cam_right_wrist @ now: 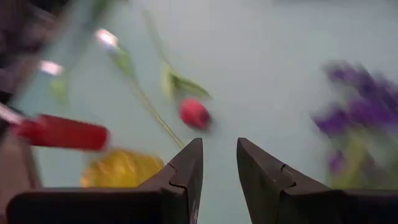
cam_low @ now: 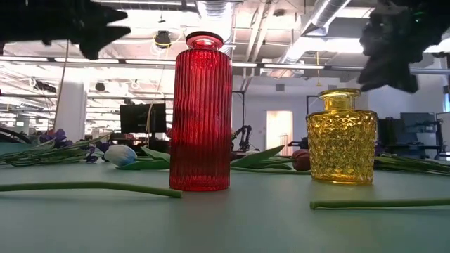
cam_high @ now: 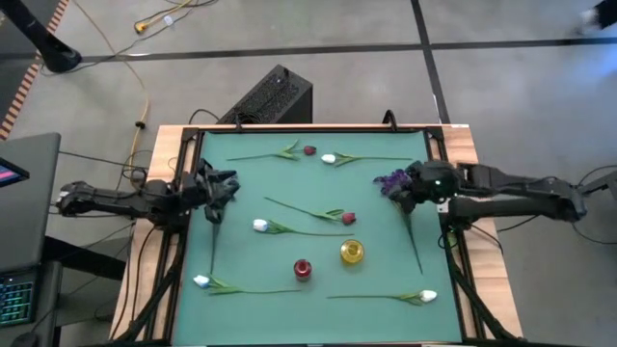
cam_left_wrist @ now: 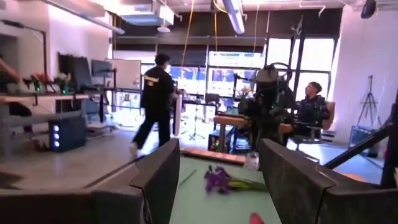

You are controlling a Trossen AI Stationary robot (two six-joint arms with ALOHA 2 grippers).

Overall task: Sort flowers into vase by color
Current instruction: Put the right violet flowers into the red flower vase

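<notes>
Several flowers lie flat on the green mat point(cam_high: 318, 308): white-budded ones point(cam_high: 260, 226) point(cam_high: 329, 159) point(cam_high: 428, 296), maroon ones point(cam_high: 348, 219) point(cam_high: 309, 150) and two purple ones point(cam_high: 390, 180). A red vase point(cam_high: 303, 269) and a yellow vase point(cam_high: 352, 253) stand upright near the middle front. My left gripper point(cam_high: 220, 188) hovers open over the mat's left side, with nothing between its fingers point(cam_left_wrist: 219, 149). My right gripper point(cam_high: 403, 188) hovers beside a purple flower point(cam_right_wrist: 360, 118), slightly open and holding nothing point(cam_right_wrist: 219, 146).
A bare green stem point(cam_high: 213, 246) runs from under my left gripper toward the near edge. Stems point(cam_low: 91, 187) point(cam_low: 380, 204) lie in front of the two vases. A black box point(cam_high: 270, 96) sits beyond the far edge. People stand in the room behind point(cam_left_wrist: 155, 99).
</notes>
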